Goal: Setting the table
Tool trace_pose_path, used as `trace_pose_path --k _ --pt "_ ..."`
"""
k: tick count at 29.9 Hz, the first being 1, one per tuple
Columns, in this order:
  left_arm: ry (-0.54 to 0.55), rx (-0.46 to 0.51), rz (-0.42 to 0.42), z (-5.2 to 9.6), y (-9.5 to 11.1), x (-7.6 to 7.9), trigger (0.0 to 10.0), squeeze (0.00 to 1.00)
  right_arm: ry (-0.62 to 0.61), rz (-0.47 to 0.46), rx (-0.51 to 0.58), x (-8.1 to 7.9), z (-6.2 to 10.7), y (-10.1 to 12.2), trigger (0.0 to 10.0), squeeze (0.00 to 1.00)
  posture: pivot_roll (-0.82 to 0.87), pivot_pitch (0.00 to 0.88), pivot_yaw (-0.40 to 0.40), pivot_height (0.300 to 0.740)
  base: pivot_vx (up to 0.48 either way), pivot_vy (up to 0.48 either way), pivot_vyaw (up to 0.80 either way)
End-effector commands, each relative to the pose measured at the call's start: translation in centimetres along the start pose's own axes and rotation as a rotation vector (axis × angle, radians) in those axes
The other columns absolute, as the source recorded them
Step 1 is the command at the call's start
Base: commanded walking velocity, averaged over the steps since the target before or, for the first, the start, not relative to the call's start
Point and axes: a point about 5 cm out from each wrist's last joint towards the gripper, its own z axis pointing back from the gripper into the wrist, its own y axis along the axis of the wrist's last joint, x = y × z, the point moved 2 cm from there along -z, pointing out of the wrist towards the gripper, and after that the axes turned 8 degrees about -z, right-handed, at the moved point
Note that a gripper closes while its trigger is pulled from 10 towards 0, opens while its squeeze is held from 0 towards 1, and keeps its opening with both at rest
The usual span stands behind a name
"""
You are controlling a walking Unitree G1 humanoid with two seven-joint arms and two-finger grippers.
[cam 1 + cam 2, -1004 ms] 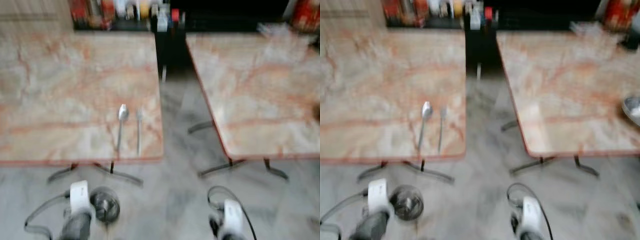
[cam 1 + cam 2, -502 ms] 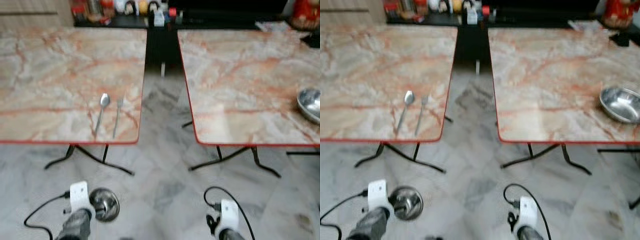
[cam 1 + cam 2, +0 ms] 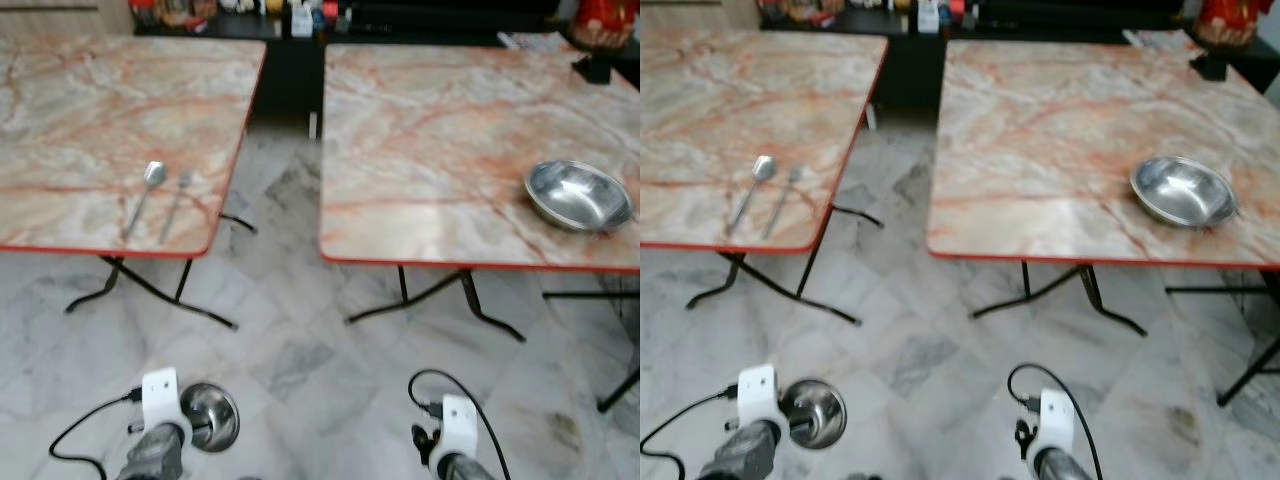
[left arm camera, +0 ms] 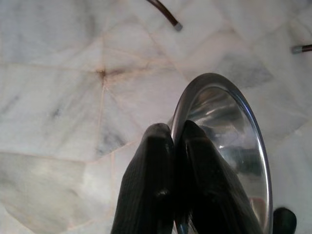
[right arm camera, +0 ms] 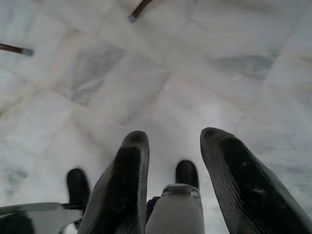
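Observation:
My left gripper hangs low over the floor, shut on the rim of a small steel bowl, which also shows beside the left wrist. My right gripper hangs over the floor tiles, open, with nothing between its fingers. A spoon and a fork lie side by side near the front right corner of the left marble table. A second steel bowl sits near the front right of the right marble table.
A strip of marble floor runs between the two red-edged tables. Black folding legs stand under each. A dark shelf with bottles lines the back wall. A small black object rests at the right table's far corner.
The whole view has swung to the right, so both tables slid left and the bowl on the right table came fully into sight. The arms hang as before.

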Motion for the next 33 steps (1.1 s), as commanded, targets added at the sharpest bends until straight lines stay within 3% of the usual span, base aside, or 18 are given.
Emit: trace_pose_path --k 1,14,17,18,26,33 --pt "-0.017 -0.035 0.003 0.2 -1.0 0.7 10.0 0.0 -0.025 0.021 -0.015 1.0 0.2 -0.5 10.0 0.0 0.04 0.137 -0.026 0.74 0.0 -0.435 0.49" --pt "-0.03 -0.039 -0.01 0.2 -1.1 0.9 10.0 0.0 -0.028 -0.011 -0.012 1.0 0.2 -0.5 10.0 0.0 0.04 0.132 -0.02 0.74 0.0 -0.434 0.08" --pt "-0.06 -0.044 -0.076 0.3 -1.2 1.2 10.0 0.0 -0.031 -0.014 -0.011 1.0 0.2 -0.5 10.0 0.0 0.04 0.131 -0.02 0.74 0.0 -0.314 0.0" --pt "-0.086 -0.052 -0.116 0.3 -1.5 1.5 10.0 0.0 -0.031 -0.014 -0.011 1.0 0.2 -0.5 10.0 0.0 0.04 0.134 -0.02 0.74 0.0 0.0 0.0" --pt "-0.09 -0.085 -0.093 0.8 -3.0 1.0 10.0 0.0 -0.027 -0.01 -0.013 1.0 0.3 -0.6 10.0 0.0 0.04 0.136 -0.022 0.74 0.0 0.0 0.0" --pt "-0.089 -0.102 -0.099 0.9 -3.5 1.0 10.0 0.0 -0.026 -0.008 -0.013 1.0 0.2 -0.6 10.0 0.0 0.05 0.132 -0.024 0.74 0.429 0.0 0.0"
